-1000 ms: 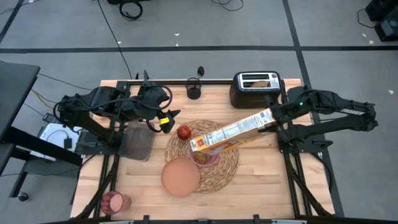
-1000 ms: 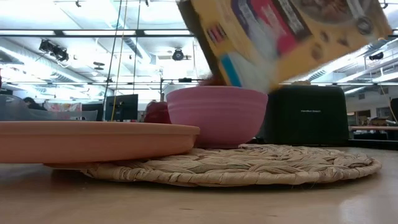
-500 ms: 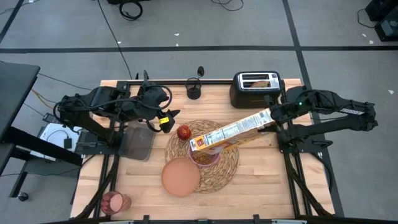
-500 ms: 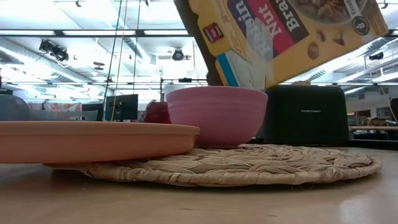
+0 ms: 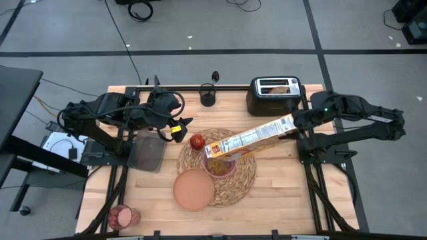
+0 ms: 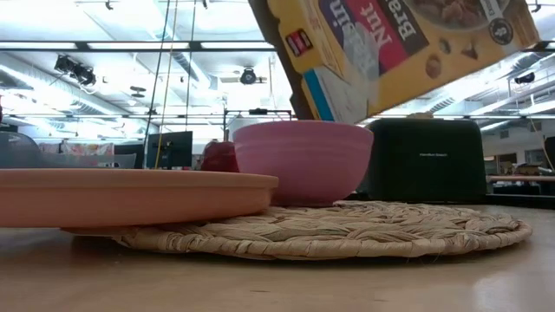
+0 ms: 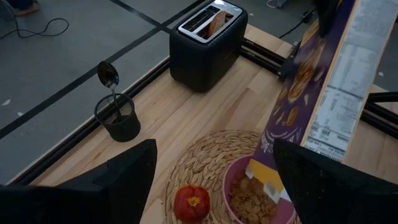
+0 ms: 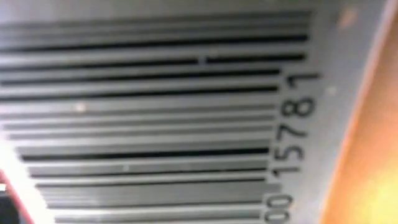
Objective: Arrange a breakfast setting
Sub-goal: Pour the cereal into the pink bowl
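A yellow-and-blue cereal box (image 5: pixel 250 139) hangs tilted over the table, its open end above the pink bowl (image 5: pixel 220 165), with my right gripper (image 5: pixel 292 128) shut on its other end. The bowl holds flakes (image 7: pixel 252 198) and stands on the woven placemat (image 5: pixel 245 179), beside the red apple (image 5: pixel 197 141). The salmon-brown plate (image 5: pixel 193 189) rests partly on the mat's near left edge. My left gripper (image 5: pixel 179 130) hangs open to the left of the apple, holding nothing. The toast (image 7: pixel 217 22) sticks out of the black toaster (image 5: pixel 275 95). The spoon (image 7: pixel 109 76) stands in a black holder (image 5: pixel 208 98). The pink cup (image 5: pixel 124 215) stands at the near left corner. My right gripper holds the cereal box by its closed bottom end (image 5: pixel 285 125), coming from the table's right side and slanting downward. The box is lifted clear, sloping down toward the bowl. In the right wrist view the box's barcode panel (image 8: pixel 155 112) fills the picture and hides the fingers.
A grey flat container (image 5: pixel 147 153) lies on the table under the left arm. The toaster and the spoon holder stand along the far edge. Bare wood (image 5: pixel 287 193) lies to the right of the placemat.
The cereal box's open end has risen a little above the bowl and the box has rolled slightly, showing less of its yellow face from above. Its bottom end has stayed in my right gripper.
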Robot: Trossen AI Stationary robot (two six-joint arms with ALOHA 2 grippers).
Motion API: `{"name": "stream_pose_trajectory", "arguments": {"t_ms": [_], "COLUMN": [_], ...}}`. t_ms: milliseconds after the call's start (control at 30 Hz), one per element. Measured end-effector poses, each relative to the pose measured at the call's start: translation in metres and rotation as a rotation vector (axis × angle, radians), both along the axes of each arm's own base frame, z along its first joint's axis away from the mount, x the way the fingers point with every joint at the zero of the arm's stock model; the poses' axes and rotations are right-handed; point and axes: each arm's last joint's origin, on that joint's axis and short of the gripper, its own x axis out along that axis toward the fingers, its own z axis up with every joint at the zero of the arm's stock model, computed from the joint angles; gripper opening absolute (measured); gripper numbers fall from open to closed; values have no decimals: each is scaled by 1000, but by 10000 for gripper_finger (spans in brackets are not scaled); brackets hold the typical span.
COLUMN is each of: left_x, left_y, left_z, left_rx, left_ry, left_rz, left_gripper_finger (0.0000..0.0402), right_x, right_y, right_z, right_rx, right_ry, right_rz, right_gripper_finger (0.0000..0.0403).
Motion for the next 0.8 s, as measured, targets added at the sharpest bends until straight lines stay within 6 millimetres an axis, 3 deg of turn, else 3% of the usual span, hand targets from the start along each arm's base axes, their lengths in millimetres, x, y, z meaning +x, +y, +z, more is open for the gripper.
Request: {"name": "stream_pose_trajectory", "arguments": {"t_ms": [233,467,800], "left_x": [-1,-1,-1], "left_y": [0,0,0], "left_z": [0,0,0], "left_rx": [-1,-14,-13], "left_ry": [-2,-10,-8], "left_rz": [1,11,10], "left_gripper_finger": [327,327,327], "right_x": [-3,1,11], "right_y": [0,0,-1], "right_z": [-2,5,-3], "right_rx": [1,-1,-13], "right_ry": [43,-45,8], "right_rz": [0,-4,4], "right_gripper_finger": [206,206,206]}}
